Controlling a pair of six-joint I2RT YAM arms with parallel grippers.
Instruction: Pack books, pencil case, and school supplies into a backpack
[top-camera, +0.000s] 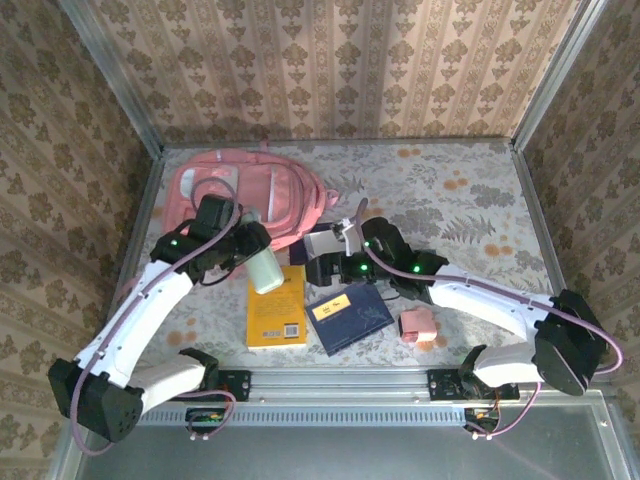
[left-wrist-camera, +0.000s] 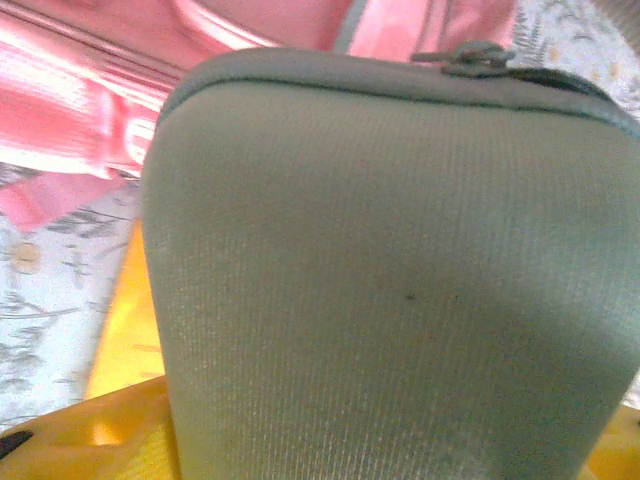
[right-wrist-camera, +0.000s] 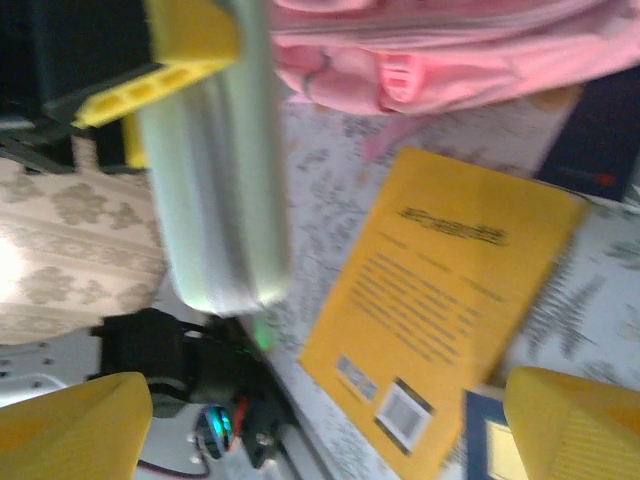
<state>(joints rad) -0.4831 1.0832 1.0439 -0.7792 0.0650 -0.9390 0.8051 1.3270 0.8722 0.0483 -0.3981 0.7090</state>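
- Currently my left gripper (top-camera: 250, 240) pinches the pencil case (top-camera: 265, 270) near its upper end, and the pouch hangs over the far end of the yellow book (top-camera: 277, 310).
- My right gripper (right-wrist-camera: 325, 410) is spread wide with nothing between its fingers, near the middle of the counter (top-camera: 470, 200).
- I see the backpack (top-camera: 250, 190) lying in the far-left corner.
- Along the near edge, the navy book (top-camera: 348, 315) sits just beside the yellow one, with the pink blocky piece (top-camera: 416, 322) to its right.
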